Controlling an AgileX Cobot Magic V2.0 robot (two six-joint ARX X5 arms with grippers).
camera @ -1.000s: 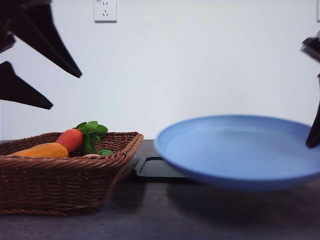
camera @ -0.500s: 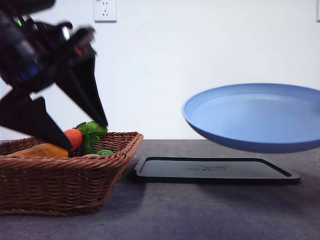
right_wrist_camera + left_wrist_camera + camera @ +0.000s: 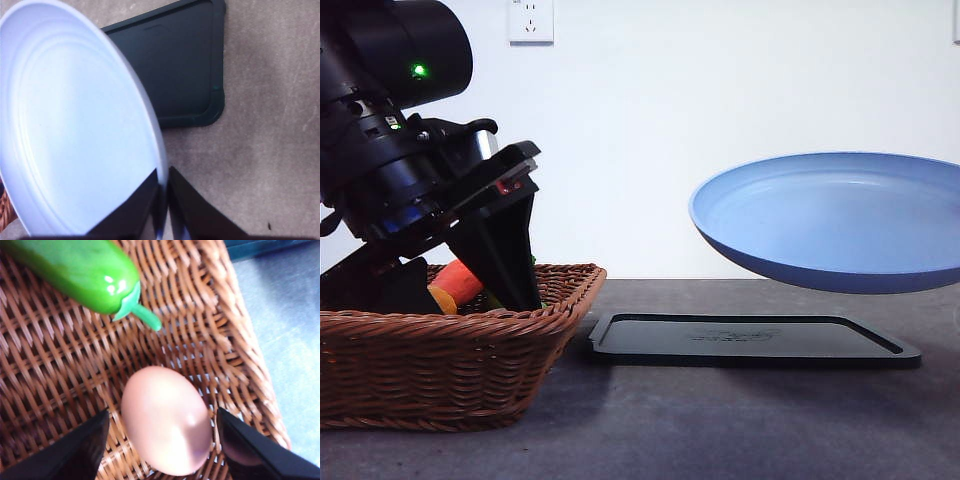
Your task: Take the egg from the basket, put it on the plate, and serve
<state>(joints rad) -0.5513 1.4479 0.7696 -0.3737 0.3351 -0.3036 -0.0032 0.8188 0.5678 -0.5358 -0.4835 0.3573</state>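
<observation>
On the basket (image 3: pixel 60 385) floor we see a smooth pinkish egg (image 3: pixel 166 421) between our left gripper's (image 3: pixel 162 452) spread fingers (image 3: pixel 75 452), untouched.

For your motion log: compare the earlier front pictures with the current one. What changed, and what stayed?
The left gripper dropped into the basket, open jaws now flanking the egg. The right gripper raised the plate above the black tray. Basket and tray stayed put.

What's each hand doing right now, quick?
Left hand: open, fingers either side of the egg in the basket.
Right hand: shut on the plate rim, holding it above the tray.
</observation>
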